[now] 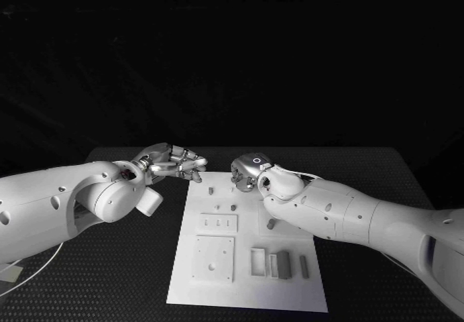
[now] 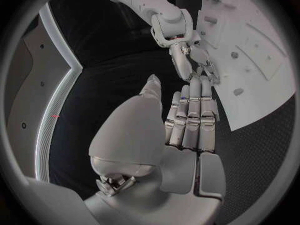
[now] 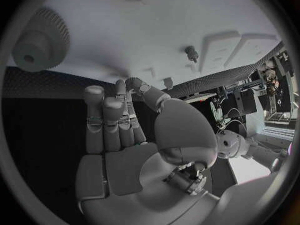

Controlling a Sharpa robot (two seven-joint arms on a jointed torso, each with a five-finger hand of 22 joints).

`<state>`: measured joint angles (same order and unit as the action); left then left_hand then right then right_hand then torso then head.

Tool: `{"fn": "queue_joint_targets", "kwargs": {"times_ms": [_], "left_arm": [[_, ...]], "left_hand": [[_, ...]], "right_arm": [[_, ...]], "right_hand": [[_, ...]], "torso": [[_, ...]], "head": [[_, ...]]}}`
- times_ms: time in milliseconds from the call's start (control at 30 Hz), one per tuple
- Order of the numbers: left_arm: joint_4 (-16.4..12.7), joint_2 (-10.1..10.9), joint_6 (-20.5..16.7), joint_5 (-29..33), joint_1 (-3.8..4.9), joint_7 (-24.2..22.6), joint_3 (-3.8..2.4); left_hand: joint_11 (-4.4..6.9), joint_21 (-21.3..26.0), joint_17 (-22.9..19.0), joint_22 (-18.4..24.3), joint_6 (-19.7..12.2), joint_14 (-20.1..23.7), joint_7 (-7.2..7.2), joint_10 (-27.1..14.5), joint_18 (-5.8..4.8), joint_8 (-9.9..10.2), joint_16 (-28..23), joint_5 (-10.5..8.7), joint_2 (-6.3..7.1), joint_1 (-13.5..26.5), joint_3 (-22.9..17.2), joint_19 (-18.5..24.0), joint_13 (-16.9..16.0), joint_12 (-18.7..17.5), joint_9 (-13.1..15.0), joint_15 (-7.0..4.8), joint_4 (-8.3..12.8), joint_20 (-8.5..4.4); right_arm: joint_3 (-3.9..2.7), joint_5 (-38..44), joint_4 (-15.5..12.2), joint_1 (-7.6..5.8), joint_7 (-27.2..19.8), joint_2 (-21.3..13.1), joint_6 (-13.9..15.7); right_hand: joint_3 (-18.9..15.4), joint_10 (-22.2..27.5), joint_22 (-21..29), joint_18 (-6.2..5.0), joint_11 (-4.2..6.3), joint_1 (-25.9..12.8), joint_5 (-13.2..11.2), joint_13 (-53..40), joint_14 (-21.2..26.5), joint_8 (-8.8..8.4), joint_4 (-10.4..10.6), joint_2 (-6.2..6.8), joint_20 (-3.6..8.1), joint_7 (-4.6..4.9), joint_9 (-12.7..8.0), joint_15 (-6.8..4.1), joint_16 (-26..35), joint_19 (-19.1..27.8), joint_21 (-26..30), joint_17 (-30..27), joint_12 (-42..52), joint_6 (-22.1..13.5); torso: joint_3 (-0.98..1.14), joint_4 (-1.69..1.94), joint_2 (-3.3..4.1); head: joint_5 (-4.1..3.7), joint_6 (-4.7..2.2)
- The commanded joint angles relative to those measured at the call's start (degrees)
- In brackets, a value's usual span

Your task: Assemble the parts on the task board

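White smooth-shelled arms, round holes in casing; silver segmented left hand [image 1: 174, 163], right hand [image 1: 249, 171].

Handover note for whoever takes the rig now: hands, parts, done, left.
Left hand: partly open, empty, fingers curled, hovering by the far left corner of the task board.
Right hand: holds nothing, fingers curled, over the board's far edge.
Parts: gear near the right hand; pegs stand upright in the board; loose blocks lie near its near right corner.
Done: cannot tell which parts are seated.
Left: pick up loose parts and fit them.
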<state>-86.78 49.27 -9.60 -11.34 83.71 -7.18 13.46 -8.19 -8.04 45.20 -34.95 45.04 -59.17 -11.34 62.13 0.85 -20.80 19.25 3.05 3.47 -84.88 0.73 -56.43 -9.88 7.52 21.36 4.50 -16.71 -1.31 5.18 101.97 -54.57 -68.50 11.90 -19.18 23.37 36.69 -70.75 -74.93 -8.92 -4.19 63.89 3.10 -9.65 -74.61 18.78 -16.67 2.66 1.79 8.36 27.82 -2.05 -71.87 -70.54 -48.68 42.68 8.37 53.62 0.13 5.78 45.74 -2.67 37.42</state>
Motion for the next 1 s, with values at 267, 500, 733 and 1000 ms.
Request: {"fn": "queue_joint_targets", "kwargs": {"times_ms": [267, 500, 733, 1000], "left_arm": [[-0.07, -0.05, 0.48, 0.00, 0.12, -0.25, -0.04], [0.47, -0.57, 0.63, 0.00, 0.10, -0.16, 0.10], [0.64, -0.44, 0.65, 0.00, 0.10, -0.21, 0.10], [1.10, 0.14, 0.41, 0.00, 0.11, -0.34, 0.10]], "left_hand": [[-0.13, 0.23, 0.12, -0.11, 0.35, -0.38, 0.09, 0.48, 0.15, 0.24, -0.41, -0.03, 0.17, 0.30, -0.41, -0.38, -0.07, -0.25, -0.08, -0.04, -0.03, 0.05], [-0.14, 0.25, 0.16, -0.11, 0.31, -0.39, 0.07, 0.47, 0.14, 0.29, -0.47, -0.03, 0.18, 0.34, -0.40, -0.37, -0.07, -0.32, -0.11, -0.03, -0.04, 0.06], [-0.16, 0.27, 0.20, -0.12, 0.25, -0.39, 0.04, 0.45, 0.14, 0.35, -0.53, -0.03, 0.18, 0.37, -0.39, -0.36, -0.07, -0.38, -0.14, -0.02, -0.04, 0.07], [-0.16, 0.29, 0.22, -0.12, 0.24, -0.39, 0.04, 0.46, 0.14, 0.37, -0.56, -0.04, 0.22, 0.36, -0.38, -0.36, -0.08, -0.42, -0.15, -0.02, -0.02, 0.06]], "right_arm": [[0.10, 1.04, -0.32, 0.10, 0.82, -0.25, -0.75], [0.11, -0.25, -0.48, 0.14, 0.61, -0.01, 0.23], [0.11, -1.80, -0.36, 0.14, 0.23, -0.47, 2.13], [-0.08, -1.71, -4.07, 0.01, 0.73, -3.99, 3.44]], "right_hand": [[0.28, -0.27, -1.30, -6.08, -0.02, -0.01, 0.24, -0.11, 0.12, 0.18, 0.08, 0.48, 0.24, -0.06, 0.05, -0.19, -0.33, 0.16, -0.27, -0.12, -0.08, 0.34], [0.10, 0.06, -1.21, -6.08, -0.16, -0.46, 0.24, -0.13, 0.32, -0.13, 0.23, 1.35, 0.16, 0.14, 0.00, -0.05, -0.24, 0.37, -0.23, -0.34, -0.37, -0.06], [0.06, 2.78, -0.81, -6.08, -1.30, -2.60, 0.27, 0.43, 0.62, -3.38, 2.15, 5.81, -0.01, 2.55, -1.44, 1.08, 0.37, 0.67, 0.49, -1.27, -2.18, -5.51], [0.80, 3.50, -0.74, -6.08, -1.67, -2.23, 0.23, 0.59, 0.71, -4.21, 3.47, 7.96, 0.29, 3.21, -2.04, 1.39, 0.36, 0.56, 0.85, -1.68, -2.72, -7.21]], "torso": [[0.08, -0.01, 0.08], [0.09, -0.06, 0.15], [0.08, 0.00, 0.13], [0.13, -0.24, 0.06]], "head": [[0.19, -0.08], [0.09, -0.29], [0.05, -0.31], [0.07, -0.80]]}}
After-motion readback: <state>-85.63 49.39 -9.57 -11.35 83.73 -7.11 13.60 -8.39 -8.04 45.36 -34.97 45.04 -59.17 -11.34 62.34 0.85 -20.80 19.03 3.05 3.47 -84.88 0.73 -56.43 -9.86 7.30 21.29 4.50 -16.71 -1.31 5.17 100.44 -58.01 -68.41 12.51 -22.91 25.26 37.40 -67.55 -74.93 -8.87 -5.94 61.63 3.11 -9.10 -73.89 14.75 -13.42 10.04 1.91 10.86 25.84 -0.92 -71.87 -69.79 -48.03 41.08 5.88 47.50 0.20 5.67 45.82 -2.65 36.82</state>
